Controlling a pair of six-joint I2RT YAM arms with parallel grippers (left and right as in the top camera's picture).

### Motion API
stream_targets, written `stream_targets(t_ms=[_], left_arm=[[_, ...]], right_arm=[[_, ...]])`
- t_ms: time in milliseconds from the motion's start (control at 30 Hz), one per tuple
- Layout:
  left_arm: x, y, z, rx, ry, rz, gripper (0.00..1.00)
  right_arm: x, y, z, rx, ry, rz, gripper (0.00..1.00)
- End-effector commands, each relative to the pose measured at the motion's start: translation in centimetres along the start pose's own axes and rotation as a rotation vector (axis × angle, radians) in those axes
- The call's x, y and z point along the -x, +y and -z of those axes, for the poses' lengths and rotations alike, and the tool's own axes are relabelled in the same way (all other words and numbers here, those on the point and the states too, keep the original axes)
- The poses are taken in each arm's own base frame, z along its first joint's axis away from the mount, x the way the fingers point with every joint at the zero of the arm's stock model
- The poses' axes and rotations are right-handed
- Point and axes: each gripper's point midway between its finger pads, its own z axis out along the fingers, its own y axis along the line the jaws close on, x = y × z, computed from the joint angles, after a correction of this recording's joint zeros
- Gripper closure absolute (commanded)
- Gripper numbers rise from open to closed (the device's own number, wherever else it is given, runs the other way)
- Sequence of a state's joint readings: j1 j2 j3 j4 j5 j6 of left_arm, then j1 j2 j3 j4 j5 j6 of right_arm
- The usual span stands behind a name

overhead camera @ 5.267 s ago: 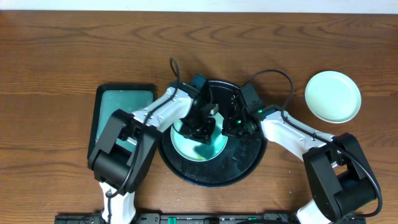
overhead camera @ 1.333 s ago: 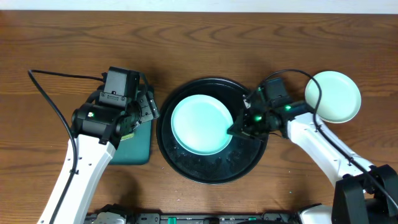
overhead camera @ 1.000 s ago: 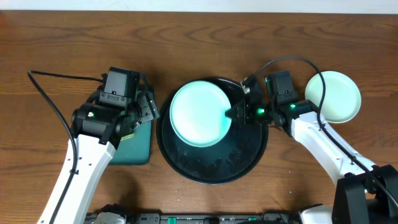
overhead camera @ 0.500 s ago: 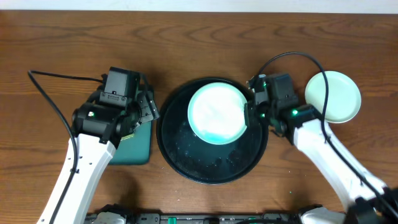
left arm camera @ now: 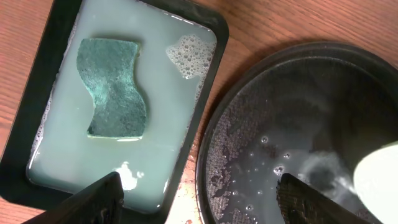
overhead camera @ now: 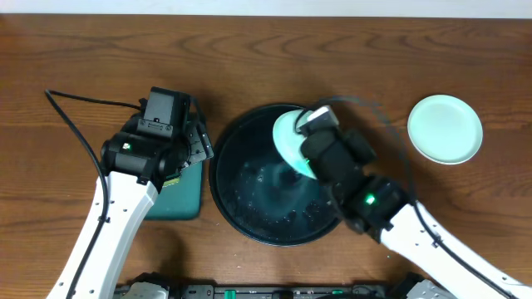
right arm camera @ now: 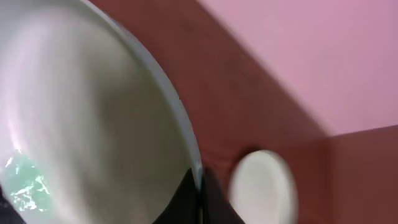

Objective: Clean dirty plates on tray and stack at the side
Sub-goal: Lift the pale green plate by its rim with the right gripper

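Note:
My right gripper (overhead camera: 306, 151) is shut on the rim of a mint-green plate (overhead camera: 288, 135), held tilted on edge high above the round black tray (overhead camera: 249, 218). In the right wrist view the plate (right arm camera: 93, 124) fills the left side, its rim pinched between my dark fingertips (right arm camera: 200, 198). A second mint plate (overhead camera: 445, 129) lies flat on the table at the right, also seen as a pale plate (right arm camera: 261, 186) from the right wrist. My left gripper (left arm camera: 202, 205) stands open over the gap between the sponge tray and the tray (left arm camera: 261, 106), holding nothing.
A rectangular black tray (left arm camera: 37, 112) of soapy water holds a green sponge (left arm camera: 112, 87) at the left, under my left arm (overhead camera: 125, 191). The round tray's wet floor shows water drops. Bare wooden table (overhead camera: 266, 58) lies behind.
My right arm has lifted the plate off the round tray and tipped it on edge, rising toward the camera. The left arm has risen, moved aside and opened.

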State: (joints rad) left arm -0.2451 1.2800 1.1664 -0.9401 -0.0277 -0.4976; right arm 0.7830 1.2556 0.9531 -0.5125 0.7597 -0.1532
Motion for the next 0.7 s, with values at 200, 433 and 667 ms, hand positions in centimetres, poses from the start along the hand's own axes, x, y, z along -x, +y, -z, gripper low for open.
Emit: stream_targets(t_ms=[200,433,667], left_arm=[[-0.1,-0.1,-0.1,0.001,0.008,0.001,0.2],[-0.1,-0.1,-0.1,0.001,0.008,0.001,0.2],[-0.1,-0.1,-0.1,0.001,0.007,0.002,0.2]], right_arm=[[4.8,-4.5,7.3,-0.478,-0.08,0.337,0.99],[7.0,-3.1,11.3,-0.538,-0.12,0.509,0.99],[8.0,-1.7,12.9,-0.549,-0.136,0.591,0.99]])
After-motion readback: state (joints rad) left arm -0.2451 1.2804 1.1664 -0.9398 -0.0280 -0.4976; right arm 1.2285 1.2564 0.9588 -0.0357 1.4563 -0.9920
